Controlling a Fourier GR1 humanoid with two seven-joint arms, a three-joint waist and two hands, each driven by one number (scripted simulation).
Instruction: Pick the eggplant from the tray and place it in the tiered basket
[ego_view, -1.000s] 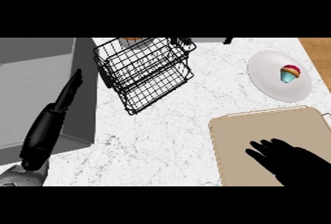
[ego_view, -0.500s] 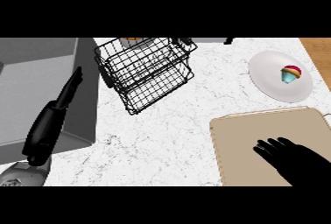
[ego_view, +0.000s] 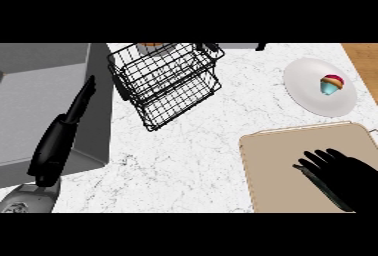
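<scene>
The beige tray (ego_view: 280, 165) lies at the counter's right front. My right hand (ego_view: 341, 175) is over its right half, fingers extended. A dark, long shape along the hand's left edge (ego_view: 319, 182) looks like the eggplant, mostly hidden under the hand. The black wire tiered basket (ego_view: 166, 82) stands at the back, left of centre, well apart from the tray. My left hand (ego_view: 60, 142) rests open at the far left, fingers straight and pointing away, over the sink's edge.
A white plate (ego_view: 306, 80) at the back right carries a small colourful cupcake (ego_view: 332, 83). A grey sink (ego_view: 37, 95) fills the left side. White marble counter (ego_view: 192, 160) lies between tray and basket.
My right hand has slid rightward over the tray and its fingers are still extended. The left hand has stayed where it was.
</scene>
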